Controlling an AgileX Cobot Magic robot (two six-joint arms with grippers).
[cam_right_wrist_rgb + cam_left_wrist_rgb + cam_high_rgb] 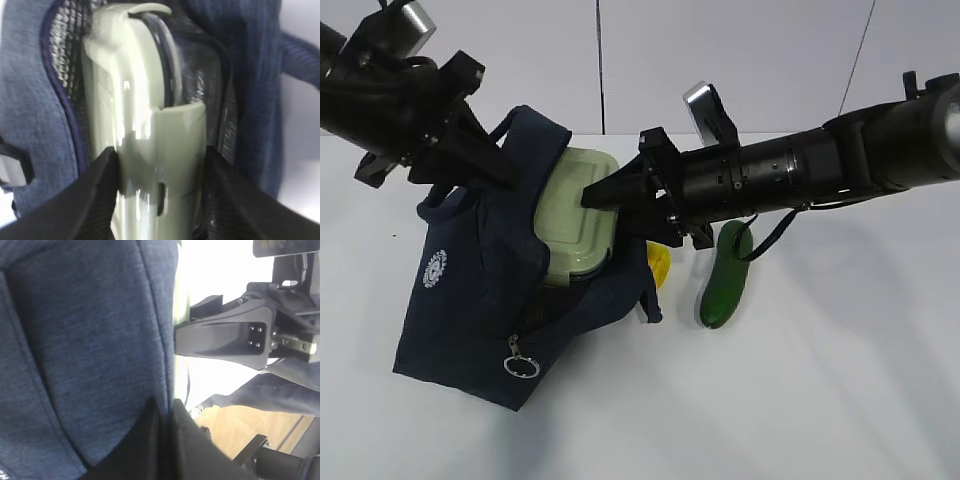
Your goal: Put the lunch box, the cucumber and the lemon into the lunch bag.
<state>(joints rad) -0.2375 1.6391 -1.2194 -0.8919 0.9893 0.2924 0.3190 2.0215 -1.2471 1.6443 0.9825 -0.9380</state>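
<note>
Lunch box (577, 213) sits tipped on edge, half inside the mouth of the navy lunch bag (480, 300), its pale green lid facing up and outward in the exterior view. The right pincer (602, 198) is clamped on the box, one finger (75, 200) against the lid side and the other against the glass side, as the right wrist view shows, with the bag's blackish lining (220, 100) just behind the box. The left pincer (485, 160) is pinching the bag's fabric near a loop handle (535, 125) at the bag's upper edge, holding the mouth open; in the left wrist view the blue cloth (90, 350) fills most of the frame. The lemon (660, 266) lies on the white desk (820, 400) just beside the bag, partly hidden behind it. The cucumber (726, 275) lies nearby, under the right arm, apart from the bag. A metal ring pull (521, 366) hangs at the bag's lower front corner.
</note>
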